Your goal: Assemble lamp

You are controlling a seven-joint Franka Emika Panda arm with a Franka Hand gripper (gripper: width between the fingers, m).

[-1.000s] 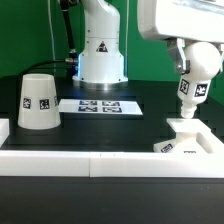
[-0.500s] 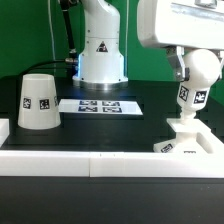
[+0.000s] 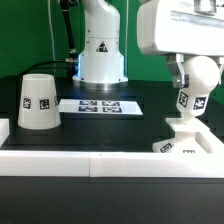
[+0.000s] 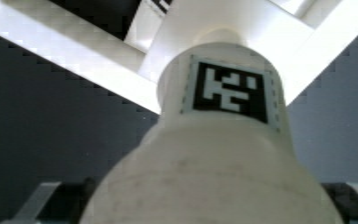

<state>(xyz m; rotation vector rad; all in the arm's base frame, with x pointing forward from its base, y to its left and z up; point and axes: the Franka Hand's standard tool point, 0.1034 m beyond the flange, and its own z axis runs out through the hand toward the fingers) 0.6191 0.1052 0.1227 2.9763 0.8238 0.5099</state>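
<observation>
My gripper (image 3: 198, 66) is shut on the round white bulb (image 3: 189, 101) at the exterior view's right. It holds the bulb slightly tilted, with its narrow lower end down at the raised socket of the flat square base (image 3: 187, 143). In the wrist view the bulb (image 4: 211, 150) with its square tag fills the frame, and the fingertips (image 4: 43, 200) show at both its sides, around my gripper (image 4: 202, 205). The base (image 4: 229, 25) shows beyond the bulb. The tapered shade (image 3: 37, 101) stands mouth down at the exterior view's left, apart from the gripper.
The marker board (image 3: 99, 105) lies flat in the middle, in front of the arm's pedestal (image 3: 101, 55). A low white wall (image 3: 100, 162) runs along the front edge, and the base rests against it.
The gripper has come down with the bulb, bringing its lower end onto the base's socket. The shade and the base have not moved.
</observation>
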